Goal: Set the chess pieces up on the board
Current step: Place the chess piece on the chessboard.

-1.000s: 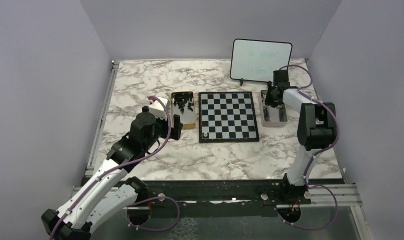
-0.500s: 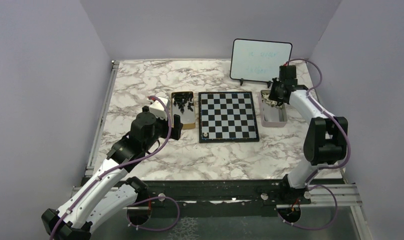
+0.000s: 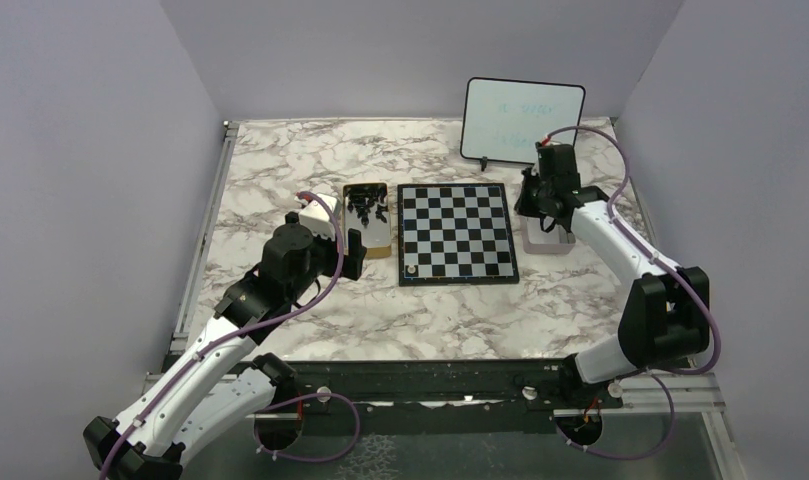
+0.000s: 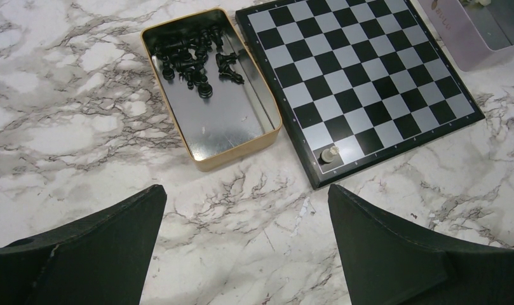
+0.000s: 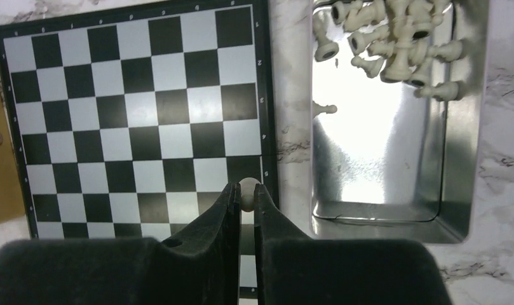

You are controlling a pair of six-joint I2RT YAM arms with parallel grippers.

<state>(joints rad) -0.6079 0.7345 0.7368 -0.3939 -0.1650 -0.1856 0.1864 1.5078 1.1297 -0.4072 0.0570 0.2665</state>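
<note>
The right end effector (image 5: 244, 190) was nearly closed, pinching a cream piece (image 5: 247, 189) over the 3 o'clock edge of the board (image 3: 457, 232). The left end effector (image 4: 244, 194) gaped wide, holding nothing, over the table (image 4: 63, 127). A lone cream piece (image 4: 330, 153) stood at the board's 7 o'clock corner.

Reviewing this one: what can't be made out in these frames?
Right wrist: the held piece, its type; the right gripper covers all but its cream top.
Right wrist: the cream pieces in the tin; the top edge cuts the pile.
Top view: the whiteboard writing, too faint and small.
Left wrist: the black pieces, heaped, too small to count.
</note>
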